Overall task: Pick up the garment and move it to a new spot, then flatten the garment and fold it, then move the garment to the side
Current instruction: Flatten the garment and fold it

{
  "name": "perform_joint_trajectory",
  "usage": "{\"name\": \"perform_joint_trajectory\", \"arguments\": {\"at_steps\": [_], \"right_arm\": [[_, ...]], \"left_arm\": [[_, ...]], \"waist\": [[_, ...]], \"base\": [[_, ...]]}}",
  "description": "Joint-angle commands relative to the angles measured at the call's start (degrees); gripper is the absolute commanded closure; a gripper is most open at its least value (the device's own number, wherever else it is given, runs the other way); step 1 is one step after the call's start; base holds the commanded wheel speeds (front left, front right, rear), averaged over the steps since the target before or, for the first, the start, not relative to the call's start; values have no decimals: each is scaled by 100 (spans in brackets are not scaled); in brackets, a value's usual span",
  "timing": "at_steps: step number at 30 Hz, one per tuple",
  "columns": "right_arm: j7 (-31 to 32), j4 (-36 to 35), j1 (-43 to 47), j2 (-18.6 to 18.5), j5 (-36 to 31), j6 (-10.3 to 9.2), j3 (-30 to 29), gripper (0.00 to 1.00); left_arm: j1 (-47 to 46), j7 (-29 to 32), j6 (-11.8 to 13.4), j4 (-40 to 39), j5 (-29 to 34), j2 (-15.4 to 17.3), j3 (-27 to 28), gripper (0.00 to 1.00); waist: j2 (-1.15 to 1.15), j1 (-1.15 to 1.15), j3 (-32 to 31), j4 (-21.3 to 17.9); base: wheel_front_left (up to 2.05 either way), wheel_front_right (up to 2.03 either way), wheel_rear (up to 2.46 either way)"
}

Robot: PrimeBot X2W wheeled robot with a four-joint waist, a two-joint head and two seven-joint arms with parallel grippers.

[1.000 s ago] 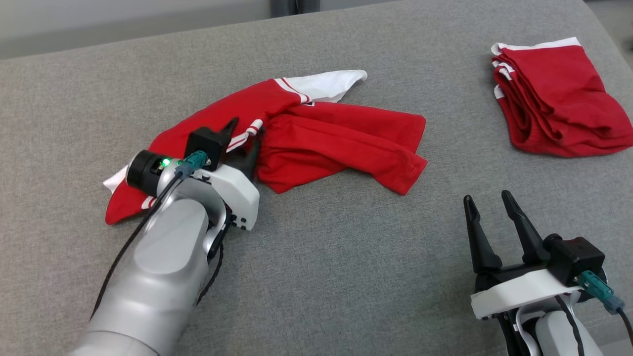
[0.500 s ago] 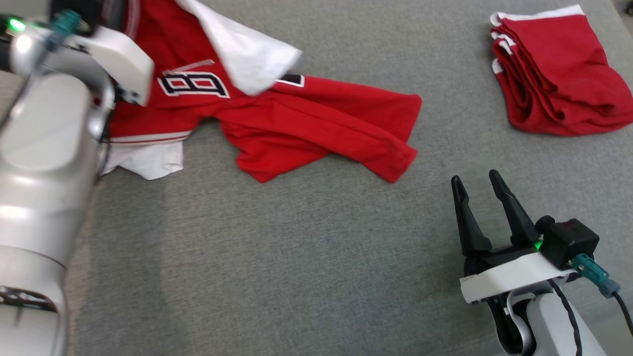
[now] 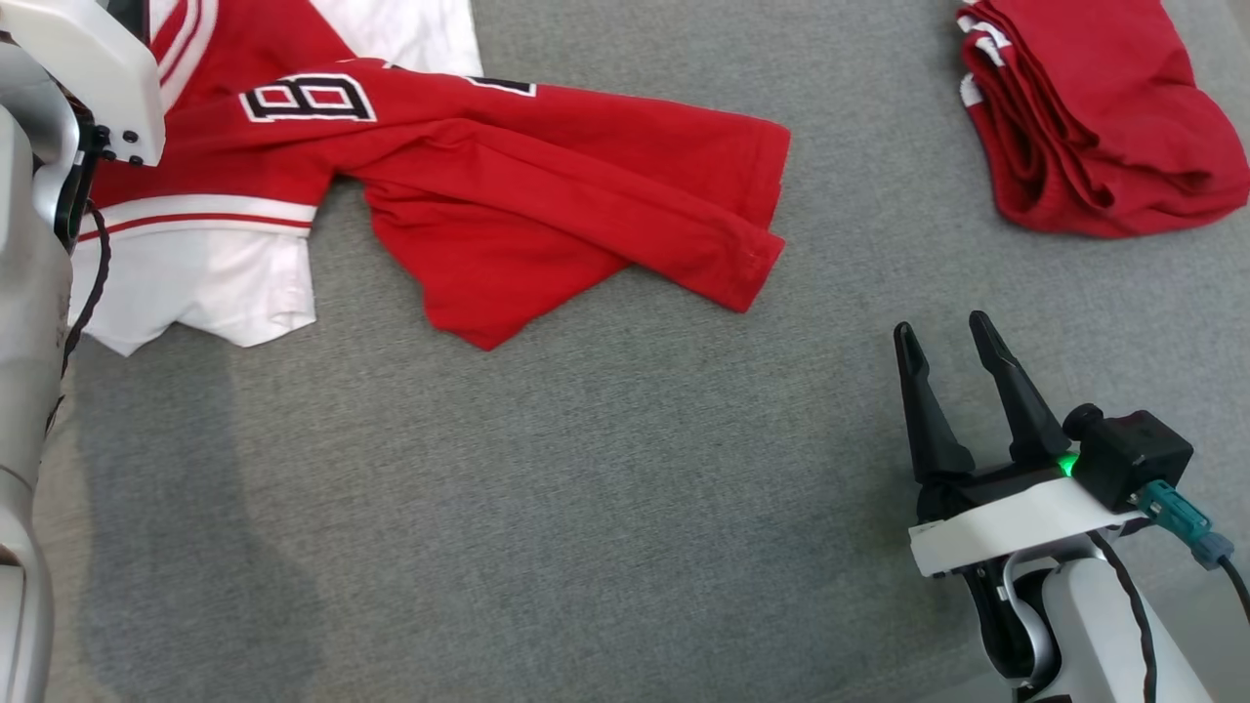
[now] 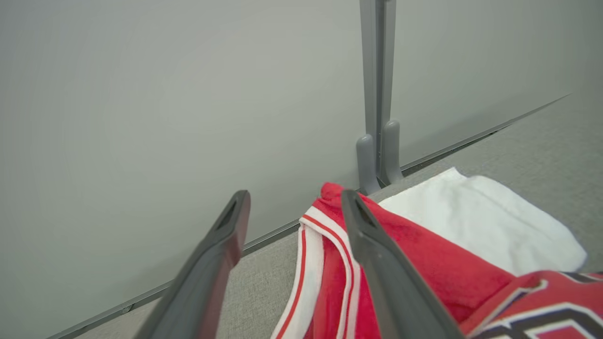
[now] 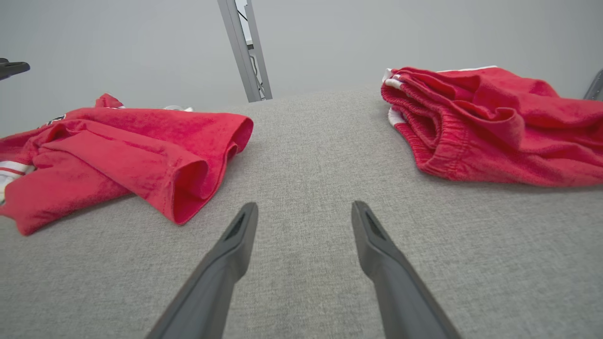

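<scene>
The garment (image 3: 547,166) is a red jersey with white sleeves and a black letter B, lying crumpled at the upper left of the grey surface (image 3: 605,488). My left arm's wrist housing (image 3: 93,78) stands over the garment's left part. In the left wrist view my left gripper (image 4: 294,194) is open with nothing between its fingers, and the garment (image 4: 424,254) lies under and beside its right finger. My right gripper (image 3: 941,324) rests open at the lower right, well apart from the garment. It also shows open (image 5: 304,204) over bare surface, with the garment (image 5: 141,141) ahead to the left.
A folded red piece of clothing with white trim (image 3: 1104,117) lies at the upper right and appears as well in the right wrist view (image 5: 494,127). A grey wall with an upright post (image 4: 377,94) borders the far edge of the surface.
The left gripper took the garment, pulled it up and to the left so the letter B shows, then opened and let go. The head camera has tilted. The right gripper stayed still.
</scene>
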Motion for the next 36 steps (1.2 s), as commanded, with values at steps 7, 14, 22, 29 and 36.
{"name": "perform_joint_trajectory", "arguments": {"at_steps": [7, 14, 22, 29, 36], "right_arm": [[-29, 64, 46, -27, -152, 1, -132, 0], [-29, 156, 183, -28, -253, 1, -211, 0], [-29, 272, 475, -30, -356, 1, -317, 0], [-29, 237, 541, -30, -446, 1, -344, 0], [-29, 223, 458, -31, -452, 1, -294, 0]], "left_arm": [[149, -172, -220, 68, -243, -173, -52, 0], [657, -345, -290, -99, -528, -462, 4, 0], [1967, -415, -301, -534, -1041, -889, 136, 0], [2882, -293, -47, -316, -1333, -1177, 249, 0], [2975, -45, 179, 62, -1603, -1107, 470, 0]], "waist": [[0, 0, -440, 520], [0, 0, -991, 958], [0, 0, -1571, 1310], [0, 0, -1609, 1266], [0, 0, -1468, 1019]], "base": [[0, 0, 0], [0, 0, 0], [0, 0, 0], [0, 0, 0], [0, 0, 0]]}}
